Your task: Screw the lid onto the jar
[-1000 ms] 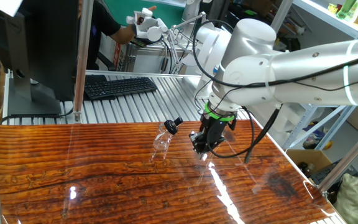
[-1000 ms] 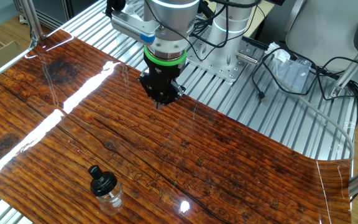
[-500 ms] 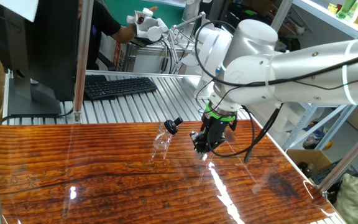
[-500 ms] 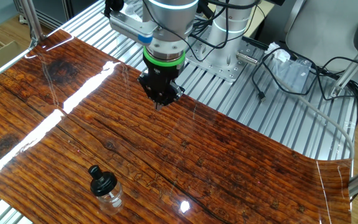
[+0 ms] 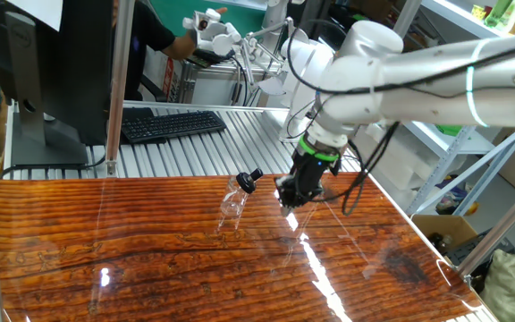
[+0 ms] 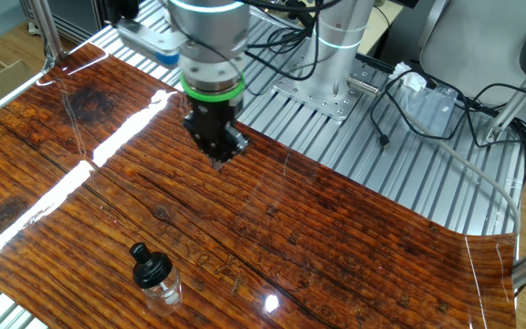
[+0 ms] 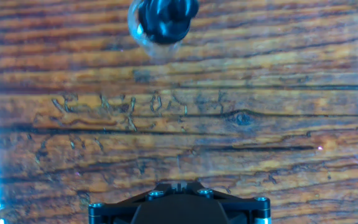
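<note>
The jar (image 6: pixel 163 288) stands upright on the wooden counter (image 6: pixel 354 247), with the lid (image 6: pixel 150 264) resting on its neck at a slight tilt, apparently not threaded down. The end effector (image 6: pixel 218 163) hangs over the counter well apart from the jar, pointing down and holding nothing; its fingertips look pressed together, though the hand view hides them. In the hand view the lid (image 7: pixel 163 17) sits at the top edge, suggesting the arm is lining up an approach from above.
</note>
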`<control>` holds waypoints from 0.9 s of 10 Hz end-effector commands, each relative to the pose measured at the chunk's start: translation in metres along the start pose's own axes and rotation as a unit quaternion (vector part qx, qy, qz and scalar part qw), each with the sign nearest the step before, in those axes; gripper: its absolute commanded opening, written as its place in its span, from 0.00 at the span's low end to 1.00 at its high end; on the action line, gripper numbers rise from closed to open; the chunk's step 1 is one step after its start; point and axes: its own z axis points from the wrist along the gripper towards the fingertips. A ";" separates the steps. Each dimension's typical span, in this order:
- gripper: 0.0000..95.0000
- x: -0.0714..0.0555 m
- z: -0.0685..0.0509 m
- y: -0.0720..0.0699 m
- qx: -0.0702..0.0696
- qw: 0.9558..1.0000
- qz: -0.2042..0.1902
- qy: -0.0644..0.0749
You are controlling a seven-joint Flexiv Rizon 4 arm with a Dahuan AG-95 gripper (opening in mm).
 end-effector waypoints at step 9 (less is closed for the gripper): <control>0.00 -0.081 0.011 -0.026 -0.066 0.996 0.044 0.043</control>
